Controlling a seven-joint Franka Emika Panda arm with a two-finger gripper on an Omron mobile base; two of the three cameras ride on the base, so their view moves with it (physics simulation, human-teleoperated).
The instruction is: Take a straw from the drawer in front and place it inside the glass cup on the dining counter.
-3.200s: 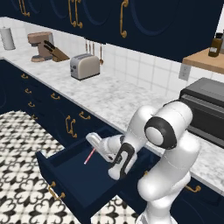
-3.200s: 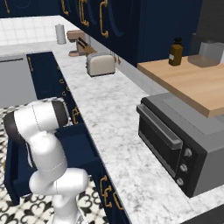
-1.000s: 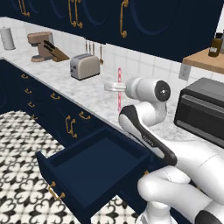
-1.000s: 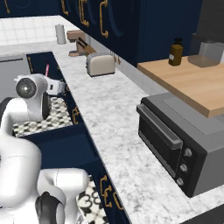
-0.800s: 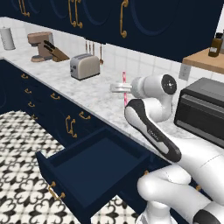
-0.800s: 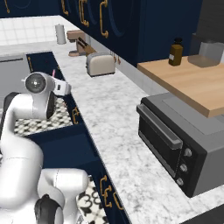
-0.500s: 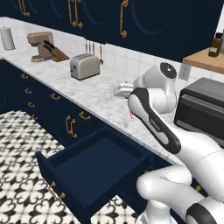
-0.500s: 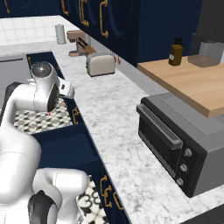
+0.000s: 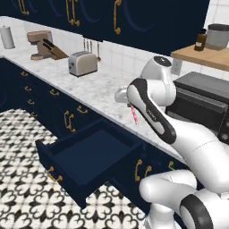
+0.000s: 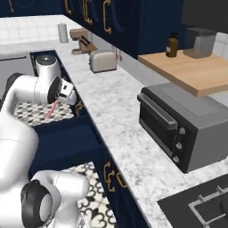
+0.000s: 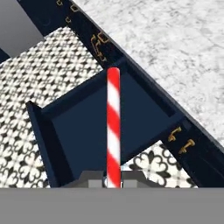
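Note:
My gripper [image 9: 129,104] hangs over the marble worktop's front edge, shut on the red-and-white striped straw [image 9: 133,116], which points down from the fingers. In the right base view the gripper [image 10: 60,98] holds the straw [image 10: 50,111] slanting down over the open drawer. In the hand view the straw [image 11: 113,122] runs straight up from between the fingertips [image 11: 92,177]. Below it lies the pulled-out navy drawer [image 11: 83,127], its dark inside bare. The drawer [image 9: 87,156] stands open over the floor. The glass cup and the dining counter are out of view.
A toaster [image 9: 82,64], a coffee machine and a knife block [image 9: 44,45] stand on the worktop's left. A dark microwave oven [image 10: 178,129] sits at the right under a wooden shelf [image 10: 196,71]. Navy wall cabinets hang overhead. Patterned tile floor [image 9: 22,188] surrounds the drawer.
The arm has come up out of the drawer with the straw. The hand has tipped over, so the straw that stood upright now points down. The drawer stays open.

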